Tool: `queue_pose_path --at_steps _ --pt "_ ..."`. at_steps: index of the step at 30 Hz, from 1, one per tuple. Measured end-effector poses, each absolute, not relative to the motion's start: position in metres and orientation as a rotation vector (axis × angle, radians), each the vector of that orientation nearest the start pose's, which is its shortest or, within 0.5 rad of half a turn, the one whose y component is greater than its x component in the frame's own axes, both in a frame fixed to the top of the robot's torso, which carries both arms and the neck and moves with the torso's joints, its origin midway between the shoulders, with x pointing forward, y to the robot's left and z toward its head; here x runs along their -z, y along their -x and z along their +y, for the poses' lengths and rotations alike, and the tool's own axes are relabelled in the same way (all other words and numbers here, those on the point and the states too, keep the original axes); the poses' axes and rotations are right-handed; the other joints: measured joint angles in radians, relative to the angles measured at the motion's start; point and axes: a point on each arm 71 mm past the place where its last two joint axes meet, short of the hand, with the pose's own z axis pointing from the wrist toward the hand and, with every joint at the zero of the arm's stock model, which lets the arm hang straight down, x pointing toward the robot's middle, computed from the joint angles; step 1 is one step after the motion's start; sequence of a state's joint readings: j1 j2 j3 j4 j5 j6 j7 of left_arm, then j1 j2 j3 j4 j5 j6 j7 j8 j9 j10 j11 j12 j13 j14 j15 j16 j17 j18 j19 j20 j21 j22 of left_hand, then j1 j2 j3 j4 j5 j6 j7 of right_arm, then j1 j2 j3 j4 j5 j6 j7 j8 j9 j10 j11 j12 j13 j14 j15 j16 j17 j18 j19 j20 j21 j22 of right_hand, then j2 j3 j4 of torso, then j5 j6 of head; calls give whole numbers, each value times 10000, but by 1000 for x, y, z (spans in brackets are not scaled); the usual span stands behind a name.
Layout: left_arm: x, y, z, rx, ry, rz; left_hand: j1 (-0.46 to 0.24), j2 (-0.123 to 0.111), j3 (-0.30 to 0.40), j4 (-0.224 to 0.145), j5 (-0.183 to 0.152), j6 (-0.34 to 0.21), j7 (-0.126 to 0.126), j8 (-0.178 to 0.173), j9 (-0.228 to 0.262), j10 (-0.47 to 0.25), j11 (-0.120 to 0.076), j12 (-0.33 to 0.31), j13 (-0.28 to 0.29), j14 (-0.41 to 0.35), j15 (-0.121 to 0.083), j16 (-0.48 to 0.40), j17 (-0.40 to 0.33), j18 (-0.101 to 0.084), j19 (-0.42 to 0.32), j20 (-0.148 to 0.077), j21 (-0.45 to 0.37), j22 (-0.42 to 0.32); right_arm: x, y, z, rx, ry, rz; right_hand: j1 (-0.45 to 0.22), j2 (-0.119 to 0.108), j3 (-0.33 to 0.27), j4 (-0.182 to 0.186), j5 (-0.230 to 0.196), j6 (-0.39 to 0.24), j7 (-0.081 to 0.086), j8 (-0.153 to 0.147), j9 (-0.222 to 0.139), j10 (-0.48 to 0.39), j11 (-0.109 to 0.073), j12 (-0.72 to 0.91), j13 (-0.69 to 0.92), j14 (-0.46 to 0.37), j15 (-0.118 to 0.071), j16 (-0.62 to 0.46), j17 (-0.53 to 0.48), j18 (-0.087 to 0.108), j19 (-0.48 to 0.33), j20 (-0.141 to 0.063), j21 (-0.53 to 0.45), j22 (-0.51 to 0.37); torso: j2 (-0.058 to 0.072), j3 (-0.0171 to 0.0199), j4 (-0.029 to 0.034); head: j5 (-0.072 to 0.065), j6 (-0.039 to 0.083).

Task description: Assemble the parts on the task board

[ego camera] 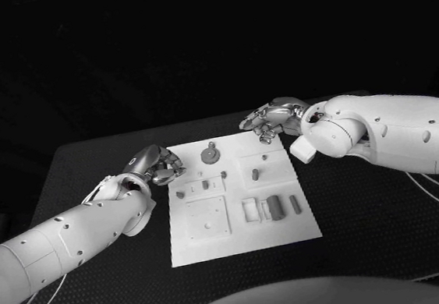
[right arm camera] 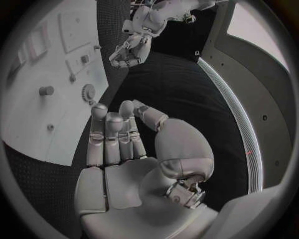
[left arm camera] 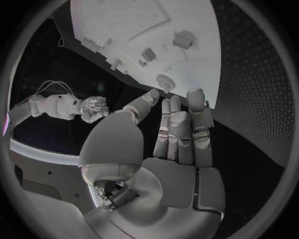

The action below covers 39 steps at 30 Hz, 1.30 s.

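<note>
Board (ego camera: 245,234) lies mid-table, grey parts (ego camera: 275,207) resting on it; left hand (ego camera: 157,165) hovers at its far left corner, right hand (ego camera: 272,119) at its far right corner, both part open, fingers curled, holding nothing

No readable text, labels, brand marks, numbers or signs appear anywhere in these pictures. The white task board (ego camera: 239,196) carries no printed lettering that can be made out in the head view or in either wrist view; its surface shows only raised and recessed shapes. The small parts on the task board are too small to show any markings. The white arm casings and the silver hands beside the task board bear no legible writing. The black tabletop (ego camera: 389,210) around the task board is unmarked.
</note>
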<state>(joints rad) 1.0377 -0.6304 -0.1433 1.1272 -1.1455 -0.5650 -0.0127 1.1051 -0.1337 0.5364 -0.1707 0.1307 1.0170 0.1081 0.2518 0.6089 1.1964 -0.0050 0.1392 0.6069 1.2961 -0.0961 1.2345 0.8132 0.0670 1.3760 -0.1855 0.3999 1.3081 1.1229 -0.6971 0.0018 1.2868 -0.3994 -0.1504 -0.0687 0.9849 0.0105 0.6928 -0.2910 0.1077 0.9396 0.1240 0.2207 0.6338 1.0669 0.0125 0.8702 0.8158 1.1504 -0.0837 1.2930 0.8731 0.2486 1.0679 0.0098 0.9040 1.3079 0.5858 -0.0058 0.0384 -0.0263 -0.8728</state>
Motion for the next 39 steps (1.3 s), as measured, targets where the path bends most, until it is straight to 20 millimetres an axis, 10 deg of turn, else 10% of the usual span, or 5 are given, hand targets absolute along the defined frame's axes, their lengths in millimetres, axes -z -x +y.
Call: queue_pose_path --at_steps 16,23,39 --pt "316 -491 242 5836 217 18469 764 -29 172 -962 0 -267 261 30 -40 -455 456 -147 -149 -449 233 0 -23 30 -331 327 -177 -2 245 -511 -199 -11377 -9573 19643 0 0 0 0 0 16 -16 0 -9 0 0 0 0 -2 3 0 -2 0 -14 14 0 -2 0 -1 -2 17 0" --pt "319 -488 241 5793 -1192 18795 705 -532 -43 -1099 0 -1000 285 -356 -264 -1011 839 282 119 -936 499 0 -79 27 -760 497 -324 -3 246 -511 -199 -11377 -9572 19650 0 0 -28 -28 0 18 -17 0 -9 0 0 0 0 -6 8 0 -2 0 -14 14 0 -2 0 -12 1 1 0" --pt "325 -488 230 5576 -2819 19003 841 -689 -111 -1061 0 -1380 329 -395 -461 -1819 851 1386 499 -1439 628 156 -250 27 -830 562 -352 -5 246 -511 -198 -11398 -9565 19678 0 0 -28 -28 0 -5 6 0 -18 0 0 0 0 -16 17 0 -3 1 -15 16 0 -3 -2 -7 -4 48 0"
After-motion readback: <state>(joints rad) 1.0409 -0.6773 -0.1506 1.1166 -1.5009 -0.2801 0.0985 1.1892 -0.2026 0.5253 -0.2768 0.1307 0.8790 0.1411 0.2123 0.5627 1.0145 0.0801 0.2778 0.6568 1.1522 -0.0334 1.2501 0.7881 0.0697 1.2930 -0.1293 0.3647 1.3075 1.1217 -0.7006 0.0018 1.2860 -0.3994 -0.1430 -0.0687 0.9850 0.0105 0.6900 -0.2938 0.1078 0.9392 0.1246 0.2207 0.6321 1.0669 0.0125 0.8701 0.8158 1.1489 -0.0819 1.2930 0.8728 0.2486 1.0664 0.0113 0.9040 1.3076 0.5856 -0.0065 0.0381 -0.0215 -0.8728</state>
